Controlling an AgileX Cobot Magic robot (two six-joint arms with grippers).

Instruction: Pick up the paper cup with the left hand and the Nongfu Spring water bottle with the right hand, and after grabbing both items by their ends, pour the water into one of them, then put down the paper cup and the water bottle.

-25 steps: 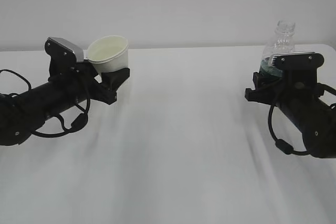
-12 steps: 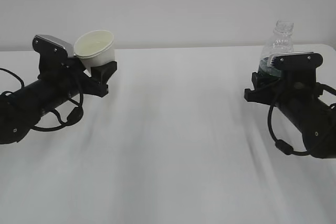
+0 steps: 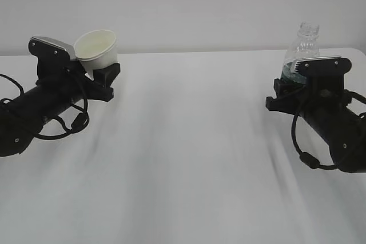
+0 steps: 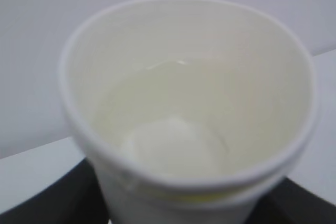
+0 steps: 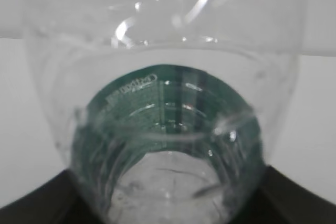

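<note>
The off-white paper cup is held by its lower end in my left gripper, at the far left well above the table. It leans slightly toward the camera. In the left wrist view the paper cup fills the frame, and clear water lies in its bottom. Black fingers flank its base. The Nongfu Spring water bottle stands upright and capless at the right, with my right gripper shut on its green-labelled lower part. The right wrist view looks down through the clear bottle.
A white cloth-covered table spreads between the two arms, about a cup's height below both grippers. Its back edge meets a plain pale wall. Black cables loop beside each arm.
My left arm has carried the paper cup leftward and slightly back. The right arm and the bottle have stayed still.
</note>
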